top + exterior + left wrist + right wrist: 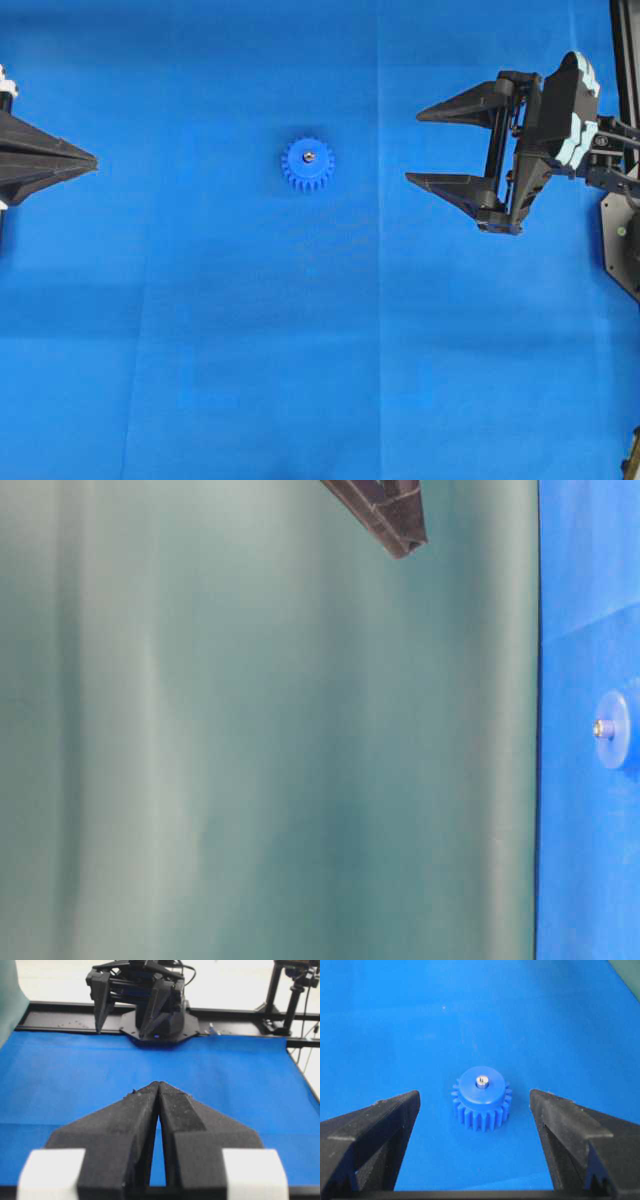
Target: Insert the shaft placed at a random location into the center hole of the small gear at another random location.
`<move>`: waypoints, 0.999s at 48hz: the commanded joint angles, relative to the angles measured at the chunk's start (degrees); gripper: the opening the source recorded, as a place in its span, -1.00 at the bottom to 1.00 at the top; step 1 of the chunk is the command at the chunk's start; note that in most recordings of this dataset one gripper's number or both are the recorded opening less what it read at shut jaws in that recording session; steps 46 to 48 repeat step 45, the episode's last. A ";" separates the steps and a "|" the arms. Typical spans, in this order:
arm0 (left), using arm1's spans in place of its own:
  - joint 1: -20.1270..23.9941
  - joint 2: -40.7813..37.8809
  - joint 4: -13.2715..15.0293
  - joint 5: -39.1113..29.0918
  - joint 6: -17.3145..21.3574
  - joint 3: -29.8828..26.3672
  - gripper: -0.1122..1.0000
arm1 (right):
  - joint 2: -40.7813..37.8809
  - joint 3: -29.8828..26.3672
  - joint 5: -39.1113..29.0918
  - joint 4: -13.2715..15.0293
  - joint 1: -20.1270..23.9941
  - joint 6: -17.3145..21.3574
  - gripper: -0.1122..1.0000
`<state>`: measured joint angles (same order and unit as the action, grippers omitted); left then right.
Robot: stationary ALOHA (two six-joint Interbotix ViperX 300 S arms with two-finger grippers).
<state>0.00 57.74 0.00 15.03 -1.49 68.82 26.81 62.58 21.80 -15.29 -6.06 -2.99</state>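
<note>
The small gear (308, 164) sits flat on the blue desk (300, 350) with the shaft (482, 1080) standing in its center hole, so the insertion looks done. The right gripper (418, 148) has fingers spread wide, empty, the gear ahead of their tips; the left gripper (92, 158) rests pressed together, well apart.

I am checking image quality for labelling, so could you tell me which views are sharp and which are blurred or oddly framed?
Overhead: evenly lit, sharp small gear. Table-level: turned sideways, gear soft. Right wrist: gear and shaft crisp, right tool fingers near and dark. Left wrist: background overexposed.
</note>
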 commanded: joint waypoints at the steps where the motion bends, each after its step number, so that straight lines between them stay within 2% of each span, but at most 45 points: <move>1: 0.09 -0.26 -0.09 0.35 0.26 -0.62 -0.80 | 0.53 -0.53 0.18 -0.09 0.09 0.00 0.62; 48: 0.18 -0.18 -0.09 0.18 0.44 -0.62 -0.80 | 0.53 -1.67 -2.20 0.00 0.09 -0.18 0.62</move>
